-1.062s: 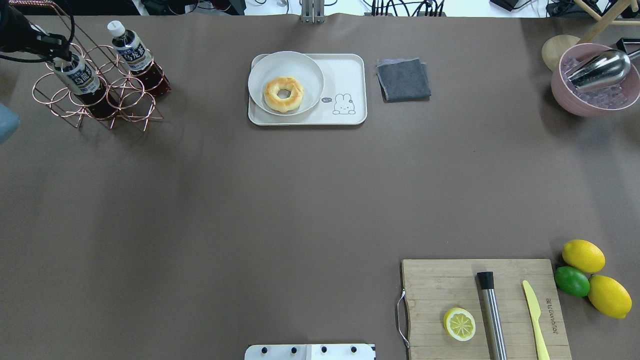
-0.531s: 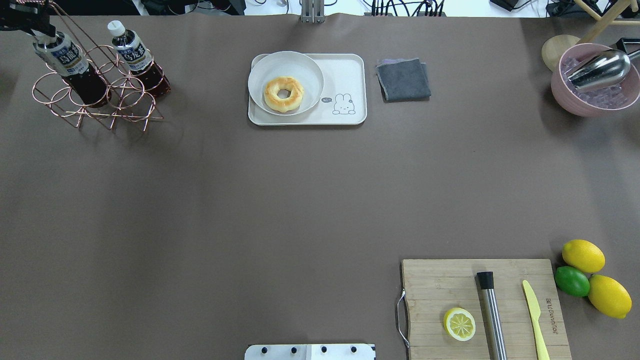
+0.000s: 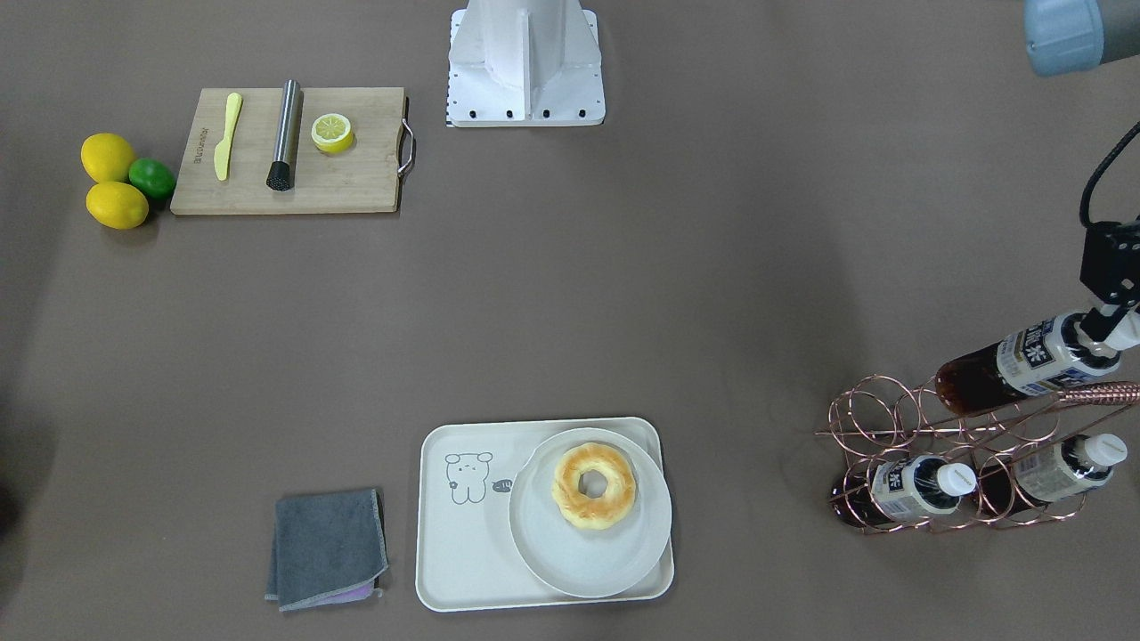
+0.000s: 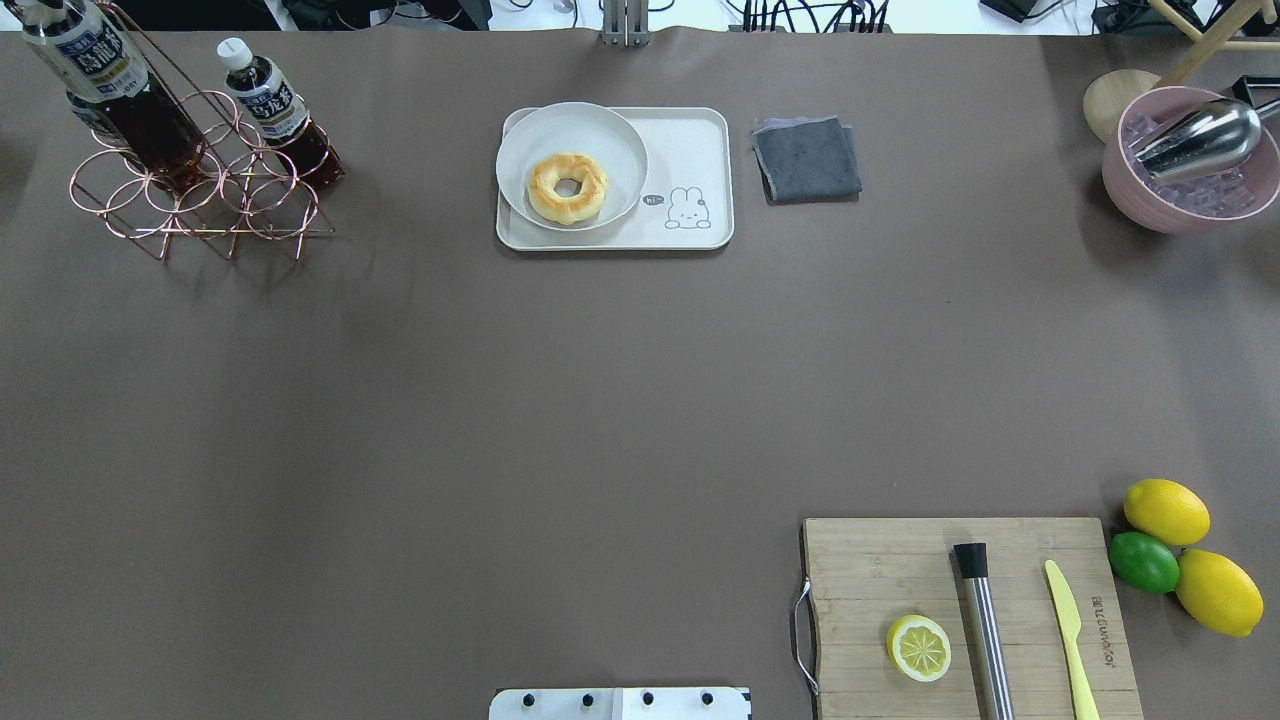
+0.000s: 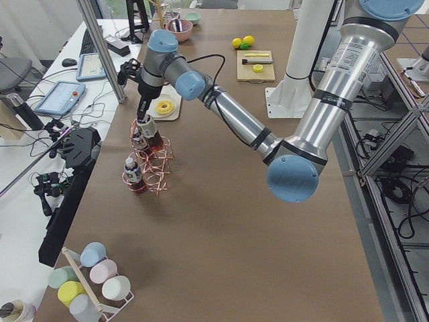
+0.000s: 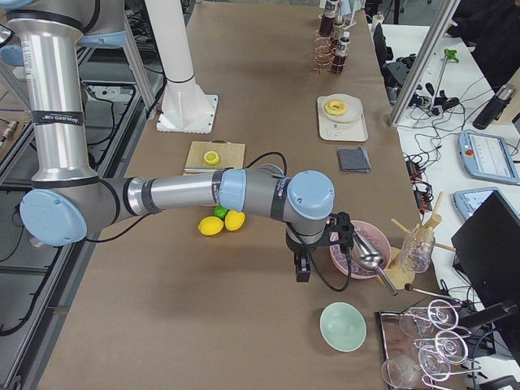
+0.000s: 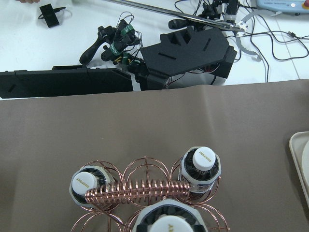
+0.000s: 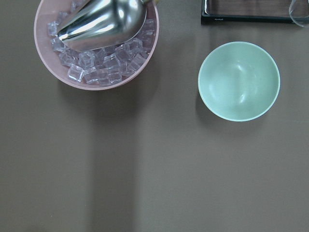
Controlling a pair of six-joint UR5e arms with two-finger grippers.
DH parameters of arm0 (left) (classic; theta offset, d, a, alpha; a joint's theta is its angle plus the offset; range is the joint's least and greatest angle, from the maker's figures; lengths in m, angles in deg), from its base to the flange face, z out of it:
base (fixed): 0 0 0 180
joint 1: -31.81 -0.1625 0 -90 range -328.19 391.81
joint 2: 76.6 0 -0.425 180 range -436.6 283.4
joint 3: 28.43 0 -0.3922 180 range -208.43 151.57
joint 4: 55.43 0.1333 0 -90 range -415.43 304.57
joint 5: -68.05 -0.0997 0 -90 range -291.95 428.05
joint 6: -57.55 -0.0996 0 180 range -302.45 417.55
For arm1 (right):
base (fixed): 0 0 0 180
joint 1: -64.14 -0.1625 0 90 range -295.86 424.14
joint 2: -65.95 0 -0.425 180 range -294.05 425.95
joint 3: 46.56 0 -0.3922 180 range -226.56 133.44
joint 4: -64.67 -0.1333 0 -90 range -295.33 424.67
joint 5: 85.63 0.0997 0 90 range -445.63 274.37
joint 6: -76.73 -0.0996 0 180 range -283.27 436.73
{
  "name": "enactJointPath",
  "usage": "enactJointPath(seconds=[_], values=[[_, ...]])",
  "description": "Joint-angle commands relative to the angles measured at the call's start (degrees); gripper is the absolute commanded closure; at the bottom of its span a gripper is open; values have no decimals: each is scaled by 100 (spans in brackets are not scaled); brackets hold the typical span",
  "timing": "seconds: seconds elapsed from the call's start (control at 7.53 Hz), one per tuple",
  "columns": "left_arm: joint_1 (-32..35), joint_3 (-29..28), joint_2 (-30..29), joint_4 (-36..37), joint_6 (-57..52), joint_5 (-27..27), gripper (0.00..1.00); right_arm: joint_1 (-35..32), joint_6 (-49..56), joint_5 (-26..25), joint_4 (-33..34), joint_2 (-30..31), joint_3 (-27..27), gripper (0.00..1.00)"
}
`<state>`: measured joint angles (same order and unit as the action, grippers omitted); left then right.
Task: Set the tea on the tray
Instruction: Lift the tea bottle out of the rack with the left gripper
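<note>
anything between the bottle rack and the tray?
Nothing. In the overhead view the stretch from the wire rack to the tray is bare table. The tea hangs over the rack in the left gripper.

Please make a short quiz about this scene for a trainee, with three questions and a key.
1. True or false: the tea held by the left end effector is already on the tray.
2. Besides that tea, how many bottles are in the rack? A one, B two, C three.
3. Fill in: the plate on the tray holds a ____.
Key: 1 false; 2 B; 3 donut.
</note>
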<state>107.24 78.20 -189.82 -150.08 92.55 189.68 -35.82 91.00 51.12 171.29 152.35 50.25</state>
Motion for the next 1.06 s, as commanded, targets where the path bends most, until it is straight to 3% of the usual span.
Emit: enactJointPath(seconds=[0.0, 0.27, 0.4, 0.53, 0.66, 0.8, 0.93], values=[[17, 646, 167, 333, 94, -17, 100, 2, -21, 53, -1, -17, -31, 0], [-717, 1147, 361, 368, 1159, -130, 100, 2, -21, 63, -1, 0, -13, 0], [-1253, 1463, 361, 464, 1689, -496, 100, -6, -21, 63, -1, 18, -13, 0], [-1885, 1814, 135, 1065, 2277, -953, 100, -6, -12, 63, -1, 18, -22, 0], [-2596, 1930, -720, 2150, 2875, -1584, 100, 2, -12, 63, -1, 26, -22, 0], [-3203, 1888, -1346, 2762, 3377, -2121, 100, 2, -12, 63, -1, 18, -22, 0], [-3566, 1766, -1649, 2881, 3747, -2396, 100, 2, -3, 19, -9, -8, -48, 0]])
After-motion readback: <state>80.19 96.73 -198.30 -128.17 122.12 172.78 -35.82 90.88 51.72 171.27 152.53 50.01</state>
